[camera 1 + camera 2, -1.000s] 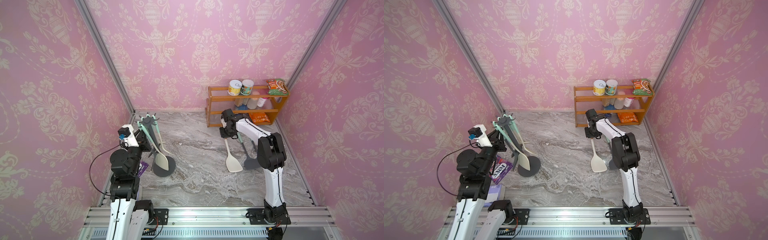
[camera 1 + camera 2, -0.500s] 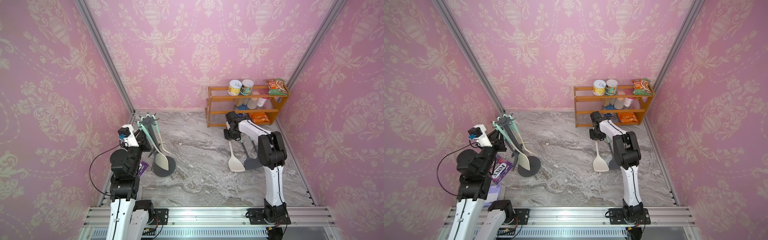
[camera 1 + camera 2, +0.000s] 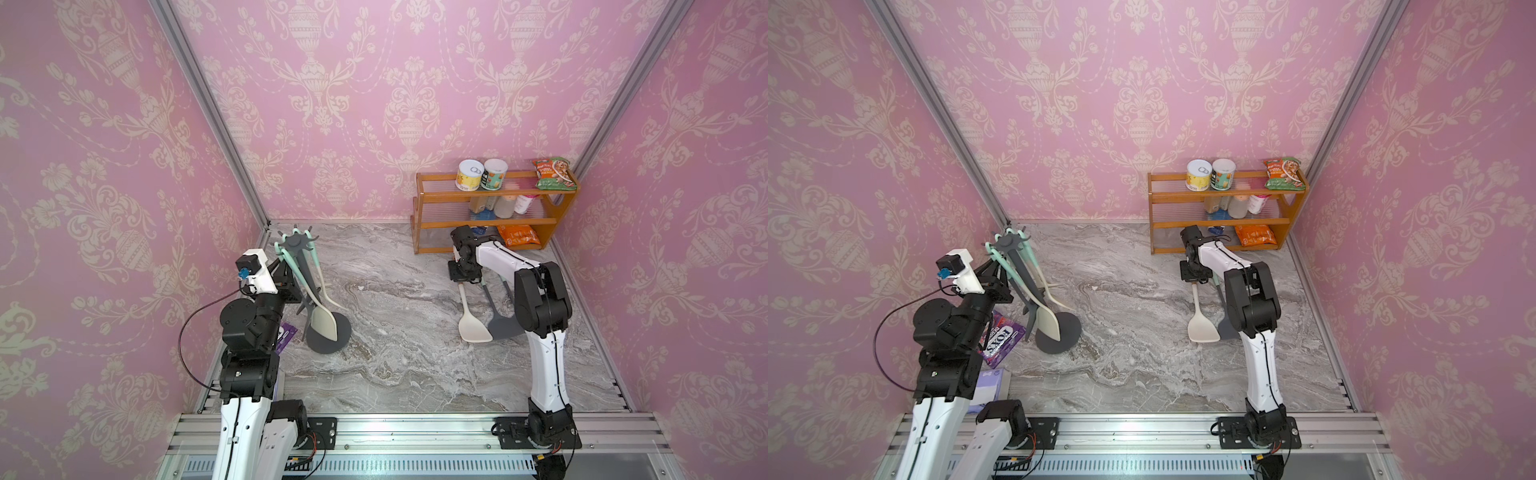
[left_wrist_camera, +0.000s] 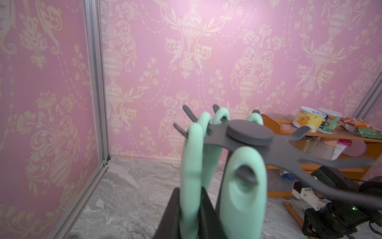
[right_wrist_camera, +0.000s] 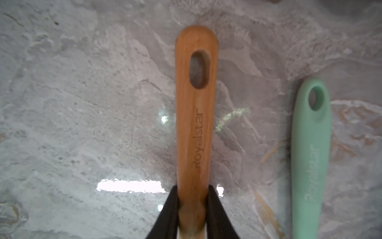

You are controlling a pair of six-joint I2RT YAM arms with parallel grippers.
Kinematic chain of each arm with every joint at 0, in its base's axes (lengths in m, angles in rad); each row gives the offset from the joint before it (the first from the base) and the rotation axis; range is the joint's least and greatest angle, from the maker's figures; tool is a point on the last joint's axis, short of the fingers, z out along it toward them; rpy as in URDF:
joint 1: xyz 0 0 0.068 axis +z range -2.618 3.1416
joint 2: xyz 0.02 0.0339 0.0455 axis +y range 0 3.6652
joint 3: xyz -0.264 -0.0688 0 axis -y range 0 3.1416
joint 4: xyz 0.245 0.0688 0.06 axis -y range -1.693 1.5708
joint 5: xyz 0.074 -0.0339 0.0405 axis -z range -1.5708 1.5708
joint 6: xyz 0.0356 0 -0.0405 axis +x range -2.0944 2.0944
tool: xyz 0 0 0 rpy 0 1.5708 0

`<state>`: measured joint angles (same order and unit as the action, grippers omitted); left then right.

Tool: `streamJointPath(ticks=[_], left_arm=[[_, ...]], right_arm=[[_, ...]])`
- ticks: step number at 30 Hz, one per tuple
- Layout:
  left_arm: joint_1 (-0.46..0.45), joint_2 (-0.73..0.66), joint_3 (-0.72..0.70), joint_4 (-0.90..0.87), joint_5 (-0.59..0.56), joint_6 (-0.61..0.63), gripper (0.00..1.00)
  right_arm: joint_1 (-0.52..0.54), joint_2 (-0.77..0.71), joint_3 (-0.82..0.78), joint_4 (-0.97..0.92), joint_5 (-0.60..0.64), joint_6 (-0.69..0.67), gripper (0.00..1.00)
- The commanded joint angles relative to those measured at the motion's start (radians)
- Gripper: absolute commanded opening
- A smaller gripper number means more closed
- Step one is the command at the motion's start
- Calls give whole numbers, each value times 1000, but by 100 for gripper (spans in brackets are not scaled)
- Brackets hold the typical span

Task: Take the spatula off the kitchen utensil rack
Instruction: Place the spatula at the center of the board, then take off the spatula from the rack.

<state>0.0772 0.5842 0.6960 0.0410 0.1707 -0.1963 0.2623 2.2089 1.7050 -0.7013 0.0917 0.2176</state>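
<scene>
The kitchen utensil rack [image 3: 296,241] [image 3: 1009,241] stands at the back left, its dark crown [image 4: 249,133] hung with mint-handled utensils. My left gripper [image 3: 291,278] [image 4: 189,189] is shut on one mint handle [image 4: 191,157] that hangs from a hook. A cream spatula blade [image 3: 324,322] hangs low over the rack's disc base [image 3: 338,343]. At the right, my right gripper [image 3: 462,279] [image 5: 192,187] is shut on the wooden handle [image 5: 196,103] of another cream spatula [image 3: 473,330] that lies on the marble table.
A dark grey spatula [image 3: 505,326] with a mint handle [image 5: 310,155] lies beside the wooden-handled one. An orange wooden shelf [image 3: 490,224] with cans, bottles and snack bags fills the back right corner. A purple candy bag [image 3: 1000,338] lies by the left arm.
My right gripper has carried the wooden-handled spatula a little to the right and down, next to the dark grey one. The left arm and the rack have not moved.
</scene>
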Motion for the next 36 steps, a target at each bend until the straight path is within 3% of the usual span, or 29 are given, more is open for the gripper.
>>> streamJointPath(ticks=[1,5,12,15,19,23,27,36], left_arm=[[1,5,0,-63,17,-18,0],[1,9,1,-61,20,-18,0],[1,2,4,-67,18,-15,0],[1,-1,1,-69,16,-17,0],[1,-3,-1,-69,17,-17,0],[1,1,2,-69,18,-15,0],[1,5,2,-67,21,-15,0],[1,8,2,-61,26,-17,0]], right_arm=[[-1,16,-4,-33,18,11,35],[7,-102,-82,28,11,2,46],[114,-417,-264,199,-8,-152,47],[181,-539,-342,345,-134,-214,47],[230,-635,-437,647,-505,-194,47],[293,-612,-444,911,-701,-119,48],[359,-537,-356,941,-739,-125,48],[404,-318,-171,1256,-914,74,52]])
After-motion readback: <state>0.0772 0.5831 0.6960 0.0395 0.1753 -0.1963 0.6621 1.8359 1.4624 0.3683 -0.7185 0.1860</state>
